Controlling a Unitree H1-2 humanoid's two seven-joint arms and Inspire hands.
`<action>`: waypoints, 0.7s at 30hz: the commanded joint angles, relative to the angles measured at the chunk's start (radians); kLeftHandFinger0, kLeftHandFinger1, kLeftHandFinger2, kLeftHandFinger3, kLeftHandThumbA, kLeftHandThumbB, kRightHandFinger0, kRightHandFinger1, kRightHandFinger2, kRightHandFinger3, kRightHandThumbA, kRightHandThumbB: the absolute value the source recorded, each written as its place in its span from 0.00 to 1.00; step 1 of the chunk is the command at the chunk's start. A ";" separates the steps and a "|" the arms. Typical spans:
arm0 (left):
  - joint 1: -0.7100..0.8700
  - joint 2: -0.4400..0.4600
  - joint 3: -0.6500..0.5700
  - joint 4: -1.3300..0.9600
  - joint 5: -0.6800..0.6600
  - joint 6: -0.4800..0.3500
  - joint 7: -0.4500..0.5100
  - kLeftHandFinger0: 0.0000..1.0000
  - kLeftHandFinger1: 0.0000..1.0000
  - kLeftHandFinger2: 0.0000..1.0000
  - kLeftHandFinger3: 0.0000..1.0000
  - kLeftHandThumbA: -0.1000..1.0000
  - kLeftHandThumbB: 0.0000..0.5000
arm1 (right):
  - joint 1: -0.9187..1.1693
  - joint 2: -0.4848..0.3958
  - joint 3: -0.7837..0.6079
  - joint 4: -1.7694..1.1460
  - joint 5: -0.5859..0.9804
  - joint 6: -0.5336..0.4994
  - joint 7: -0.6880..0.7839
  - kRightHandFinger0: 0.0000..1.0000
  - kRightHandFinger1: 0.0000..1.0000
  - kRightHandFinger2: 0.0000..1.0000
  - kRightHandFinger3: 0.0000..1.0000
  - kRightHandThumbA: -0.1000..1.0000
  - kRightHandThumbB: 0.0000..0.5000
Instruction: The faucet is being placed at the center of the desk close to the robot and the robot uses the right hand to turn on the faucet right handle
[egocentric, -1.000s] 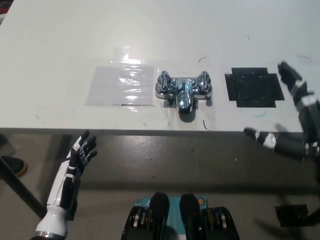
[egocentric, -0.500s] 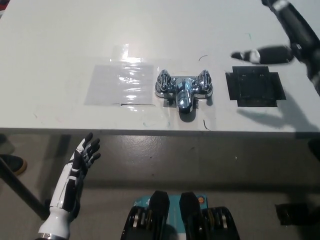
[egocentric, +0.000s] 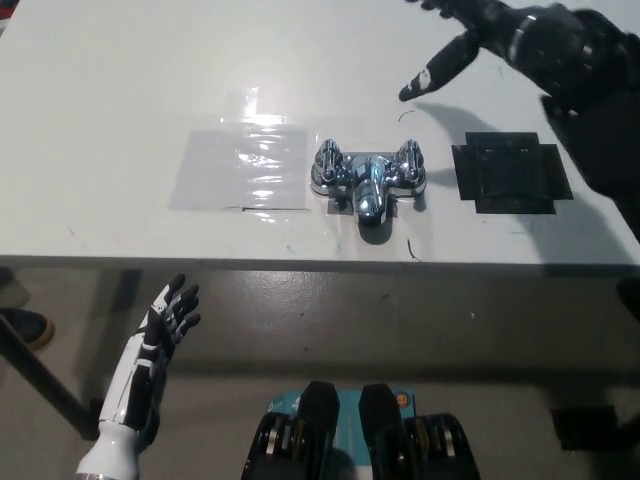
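We find the white desk (egocentric: 120, 80) bearing the faucet (egocentric: 367, 180) near its front edge. The black right hand (egocentric: 500, 40) hangs beyond and right of the faucet, fingers spread and empty, clear of the right handle (egocentric: 408, 160). A clear sheet (egocentric: 240, 168) lies just left of the faucet and a black pad (egocentric: 510, 172) lies to its right. The white left hand (egocentric: 168, 315), open, rests nearer than the faucet and to its left.

Clear film patch (egocentric: 240, 168), black tape square (egocentric: 510, 172)
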 joint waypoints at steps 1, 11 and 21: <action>0.003 0.008 0.003 -0.016 -0.022 -0.095 -0.019 1.00 1.00 1.00 1.00 1.00 0.44 | -0.360 0.097 0.127 0.335 -0.150 0.000 0.157 1.00 1.00 1.00 1.00 1.00 0.40; 0.000 0.003 0.001 -0.025 -0.004 -0.095 -0.008 1.00 1.00 1.00 1.00 1.00 0.47 | -0.425 0.165 0.233 0.521 -0.193 -0.060 0.154 1.00 1.00 1.00 1.00 1.00 0.38; -0.004 0.004 0.003 -0.024 0.000 -0.093 -0.004 1.00 1.00 1.00 1.00 1.00 0.49 | -0.419 0.192 0.181 0.577 -0.165 -0.074 0.181 1.00 1.00 1.00 1.00 1.00 0.30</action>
